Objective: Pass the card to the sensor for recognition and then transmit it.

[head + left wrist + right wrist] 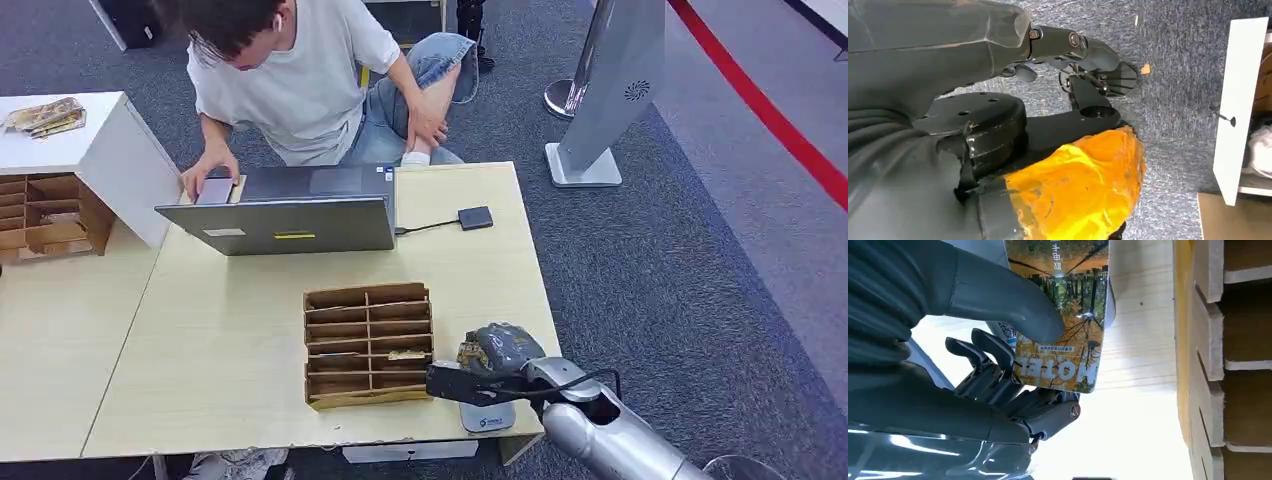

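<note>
Right hand (500,350) at about 5 o'clock on the tabletop (230,340), thumb and dark fingers (993,347) pinching a hotel card (1063,320) printed with autumn trees. Held just over the white reader pad (487,415) by the near edge, beside the cardboard slot rack (368,345) at 9 o'clock of the hand.

Likely slips, judged from here: grip covers little of the card, so a tilt or a brush against the rack's wall could twist it loose; a card held too high or off the pad may not register; a drop near the edge could send it to the carpet.

Left hand (948,65) hanging toward the floor, fingers open, nothing seen in it.

Farther off at 11 o'clock, a laptop (285,210) with a person (300,70) sitting behind it, and a small black box (475,217) on a cable at 1 o'clock.

Hard to make out: gap between card and pad, most of the pad under the hand, contents of the rack slots.
</note>
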